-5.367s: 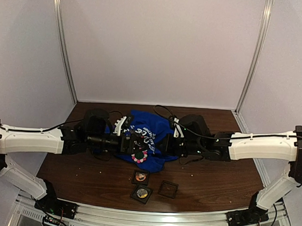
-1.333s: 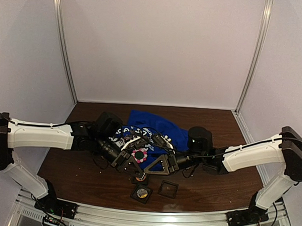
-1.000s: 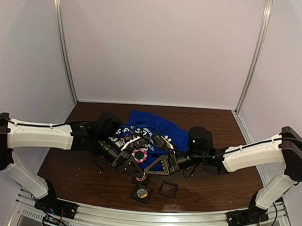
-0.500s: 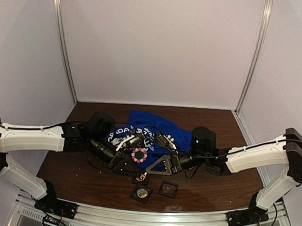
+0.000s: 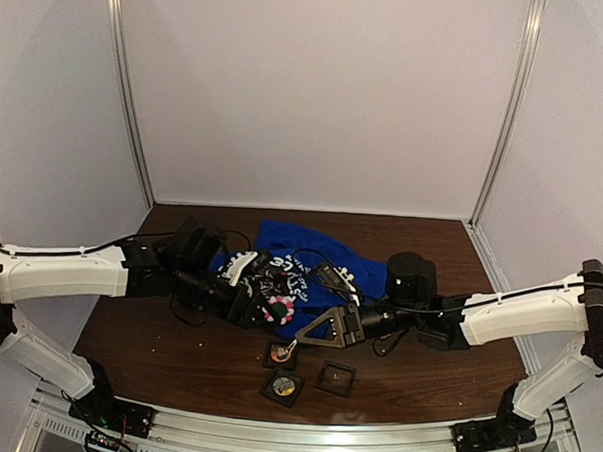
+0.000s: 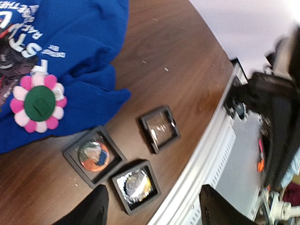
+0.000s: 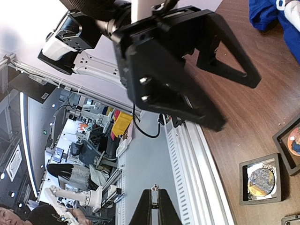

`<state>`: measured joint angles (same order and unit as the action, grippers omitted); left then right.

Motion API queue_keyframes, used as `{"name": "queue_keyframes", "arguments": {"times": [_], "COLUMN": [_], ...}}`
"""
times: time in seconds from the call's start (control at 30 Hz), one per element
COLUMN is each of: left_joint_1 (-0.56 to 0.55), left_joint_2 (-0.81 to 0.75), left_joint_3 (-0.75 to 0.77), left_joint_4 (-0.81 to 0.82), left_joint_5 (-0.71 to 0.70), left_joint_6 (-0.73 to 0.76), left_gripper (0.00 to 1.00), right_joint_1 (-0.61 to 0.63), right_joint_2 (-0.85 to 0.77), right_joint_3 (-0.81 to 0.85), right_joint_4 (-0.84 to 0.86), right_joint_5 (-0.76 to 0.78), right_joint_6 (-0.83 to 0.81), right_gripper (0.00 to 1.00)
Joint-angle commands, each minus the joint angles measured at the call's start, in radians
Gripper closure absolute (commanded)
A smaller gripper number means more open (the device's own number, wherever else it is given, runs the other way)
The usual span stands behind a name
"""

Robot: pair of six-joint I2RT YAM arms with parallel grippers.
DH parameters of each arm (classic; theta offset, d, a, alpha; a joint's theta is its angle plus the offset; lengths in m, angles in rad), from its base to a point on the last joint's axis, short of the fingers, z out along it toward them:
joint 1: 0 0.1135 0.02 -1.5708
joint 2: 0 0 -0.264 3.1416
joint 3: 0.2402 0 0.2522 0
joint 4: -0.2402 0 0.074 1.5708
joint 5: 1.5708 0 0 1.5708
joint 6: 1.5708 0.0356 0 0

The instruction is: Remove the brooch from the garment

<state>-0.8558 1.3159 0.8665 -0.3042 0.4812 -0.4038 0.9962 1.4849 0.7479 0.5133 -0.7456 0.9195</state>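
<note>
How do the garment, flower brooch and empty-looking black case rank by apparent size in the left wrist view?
1. garment, even though the frame crops it.
2. flower brooch.
3. empty-looking black case. The gap to the brooch is modest, and camera distance may skew it.

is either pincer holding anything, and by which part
The right one is: left pincer open and empty, right pincer shut on a small shiny piece at its tips. The brooch lies on the shirt.

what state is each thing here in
garment, crumpled on the table
brooch, lying on the garment, neither hand on it
left hand, open, empty
right hand, shut, holding a small shiny piece at its tips
three cases, flat on the table; two filled, one looks empty
</note>
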Motion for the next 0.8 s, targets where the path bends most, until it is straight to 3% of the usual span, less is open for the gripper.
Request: {"name": "queue_keyframes", "arguments": {"times": [0.0, 0.17, 0.37, 0.77], "left_joint_1": [0.021, 0.039, 0.132, 0.17], "left_joint_2": [0.157, 0.307, 0.416, 0.518], "left_joint_3": [0.111, 0.219, 0.234, 0.218], "left_joint_4": [0.042, 0.016, 0.072, 0.105], "left_joint_5": [-0.249, -0.349, -0.212, -0.161], "left_joint_6": [-0.106, -0.102, -0.131, -0.195], "left_gripper": [0.39, 0.43, 0.51, 0.54], "right_joint_1": [-0.003, -0.003, -0.004, -0.004], "right_joint_2": [-0.061, -0.126, -0.159, -0.146], "right_joint_3": [-0.006, -0.032, -0.056, -0.058], "right_joint_4": [-0.075, -0.079, -0.069, -0.042], "right_joint_5": [0.116, 0.178, 0.192, 0.19], "right_joint_6": [-0.049, -0.054, -0.043, -0.032], "right_gripper": [1.0, 1.0, 1.0, 1.0]}}
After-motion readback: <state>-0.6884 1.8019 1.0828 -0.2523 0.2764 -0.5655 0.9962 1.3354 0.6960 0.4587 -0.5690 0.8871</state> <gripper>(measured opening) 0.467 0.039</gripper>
